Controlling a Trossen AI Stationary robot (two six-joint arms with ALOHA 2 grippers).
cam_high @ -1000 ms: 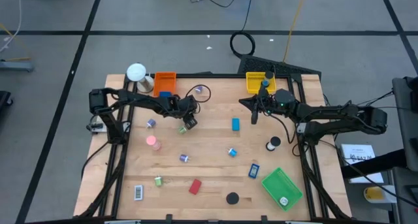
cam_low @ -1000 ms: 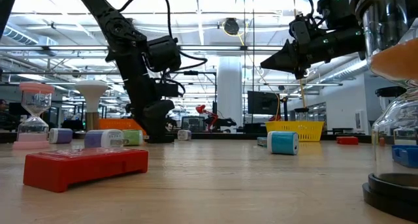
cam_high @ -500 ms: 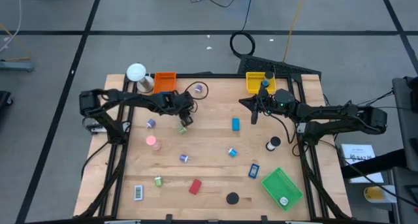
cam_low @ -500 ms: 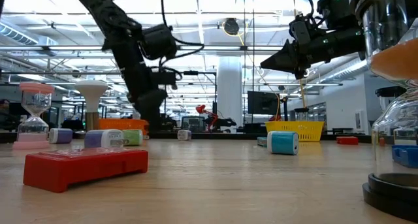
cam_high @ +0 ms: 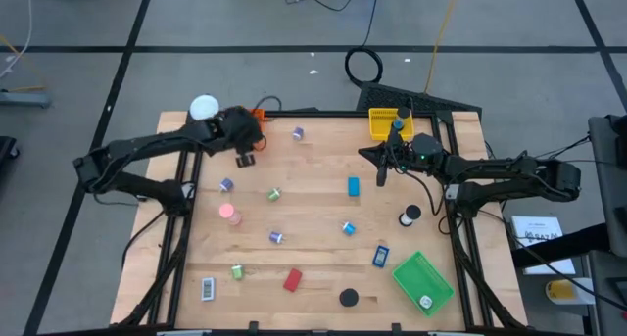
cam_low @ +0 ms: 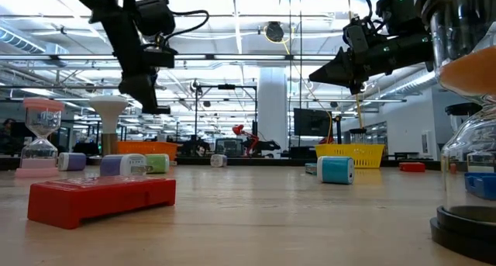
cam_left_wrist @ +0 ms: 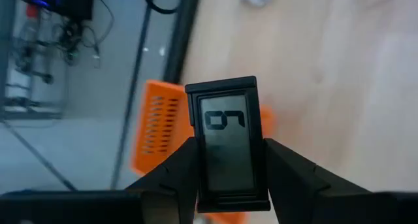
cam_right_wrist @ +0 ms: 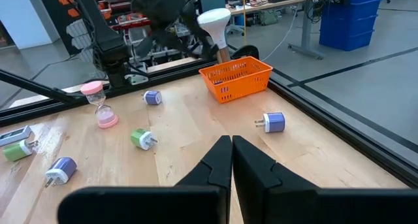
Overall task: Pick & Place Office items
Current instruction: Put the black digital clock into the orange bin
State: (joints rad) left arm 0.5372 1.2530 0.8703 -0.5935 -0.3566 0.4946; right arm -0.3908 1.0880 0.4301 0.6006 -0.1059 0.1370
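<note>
A: Our left gripper [cam_high: 245, 159] has swung away from the middle of the table, where it hung a second ago just beside the green plug [cam_high: 274, 193]. It is now at the far left corner, close to the orange tray [cam_left_wrist: 157, 129].

B: And it isn't empty. Our fingers [cam_left_wrist: 176, 175] are clamped on the long sides of a little black piece [cam_left_wrist: 226, 145]. It is a flat, hard-edged rectangle with a grey display window showing two dark digits. It is in the air, off the wood.

A: So we judge the pick done and the carry nearly over. In our wrist view the tray sits right behind the piece, but we can't tell whether we are squarely above it. Nothing has been let go yet.

B: The tray looks like moulded plastic, with slotted, basket-like walls, so we expect a smooth, rigid piece to drop in cleanly.

A: The rest lies scattered on the pale plank tabletop [cam_high: 313, 228]: the purple plug [cam_high: 297, 132], a blue block [cam_high: 353, 186], a red block [cam_high: 292, 279] and a black disc [cam_high: 348, 298]. They are mostly glossy plastic, either boxy or round.

B: Our right gripper [cam_right_wrist: 230, 145] waits with its fingers pressed together and nothing between them. It hangs above the table near the yellow tray [cam_high: 387, 123].
</note>
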